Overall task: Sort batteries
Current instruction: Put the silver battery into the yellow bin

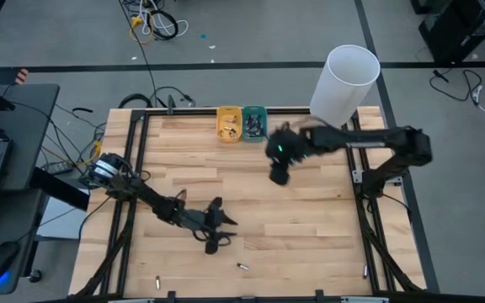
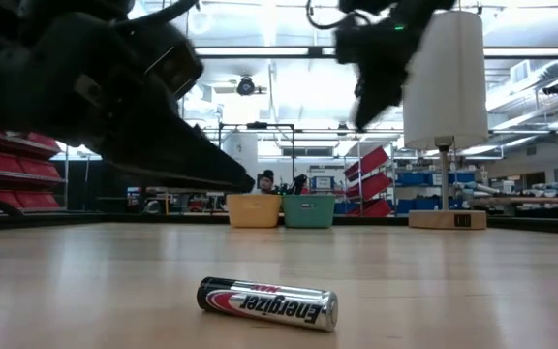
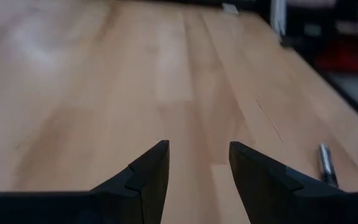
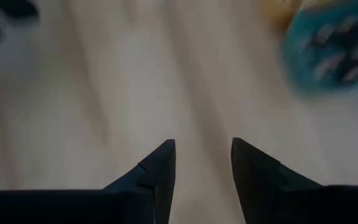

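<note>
Nearest the low camera lies one battery (image 2: 267, 303) on its side on the counter (image 1: 310, 227), label up, with the left hand (image 1: 215, 225) hanging just above and beside it, fingers parted and empty. A second battery (image 3: 327, 165) lies ahead of that hand and off to one side. The right hand (image 1: 279, 172) hovers a little short of the yellow tray (image 1: 229, 123) and teal tray (image 1: 253, 123), also open and holding nothing; both trays already hold some batteries. I judge these cells light, rigid and smooth, so they will roll readily. Pinch one across its middle, fingers square to its length. More batteries (image 1: 157, 283) sit near the counter's front edge, too small to tell their size apart, and the trays' contents are blurred
</note>
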